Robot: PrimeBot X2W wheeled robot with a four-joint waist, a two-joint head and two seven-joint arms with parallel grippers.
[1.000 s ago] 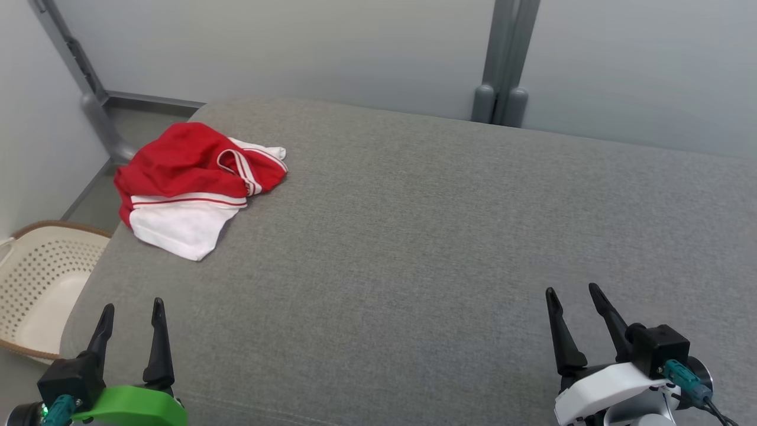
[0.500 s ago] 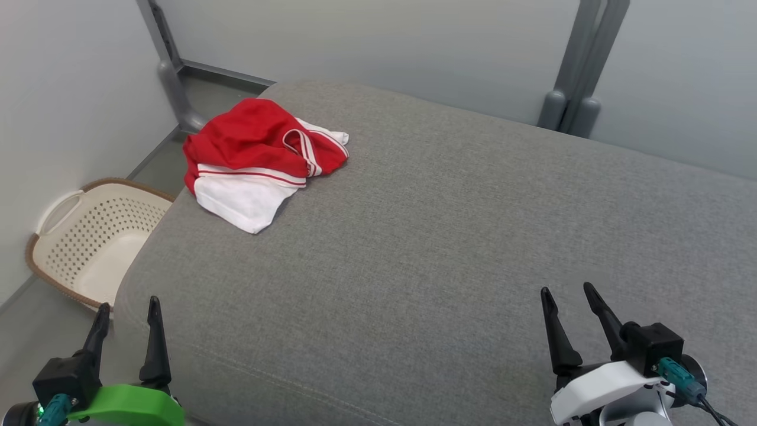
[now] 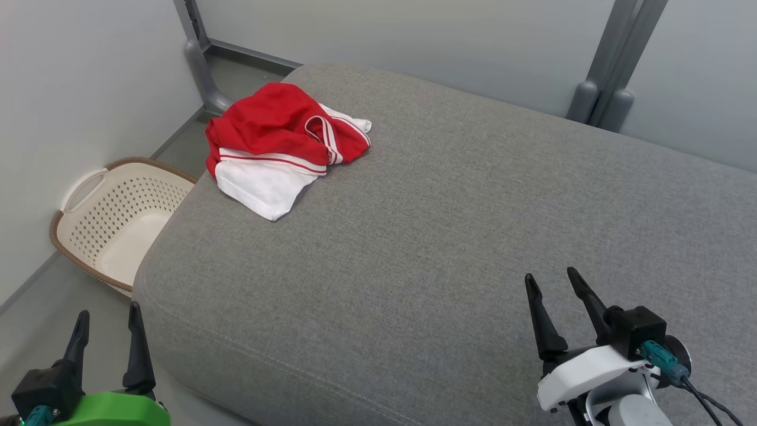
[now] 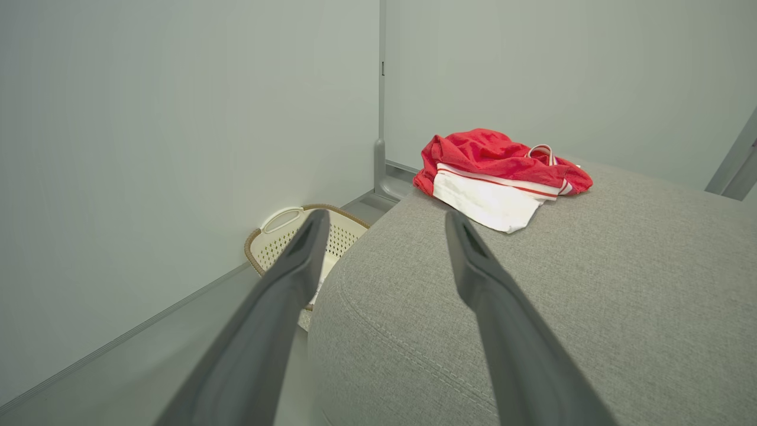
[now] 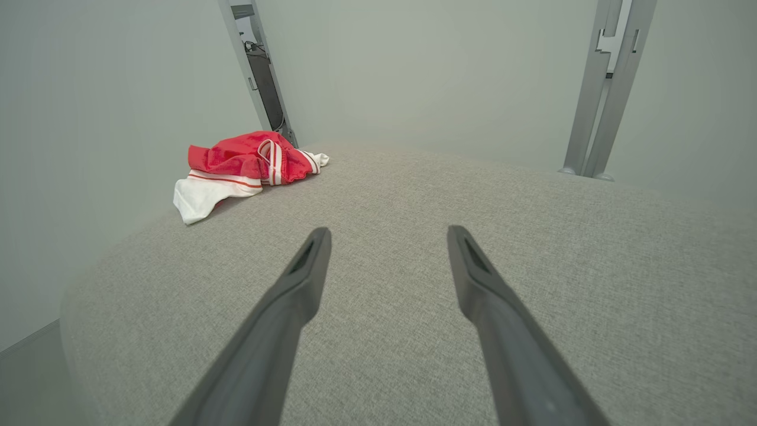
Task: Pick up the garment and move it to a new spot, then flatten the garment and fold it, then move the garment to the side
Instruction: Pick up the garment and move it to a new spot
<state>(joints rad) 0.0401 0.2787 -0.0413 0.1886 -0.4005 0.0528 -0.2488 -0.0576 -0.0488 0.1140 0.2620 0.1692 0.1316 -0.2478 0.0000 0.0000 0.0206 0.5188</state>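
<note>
Your left gripper (image 3: pixel 109 309) and right gripper (image 3: pixel 550 274) are open, empty. A nudge could slide the crumpled red-and-white fabric garment (image 3: pixel 284 148) off the grey upholstered cushion (image 3: pixel 443 236) corner into the cream perforated basket (image 3: pixel 100 204).

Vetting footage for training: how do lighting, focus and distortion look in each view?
Head view: soft even light, no glare, garment sharp with a faint shadow on the cushion. Left wrist view: left gripper blurs near the lens, garment crisp. Right wrist view: right gripper likewise soft, cushion looks paler.
</note>
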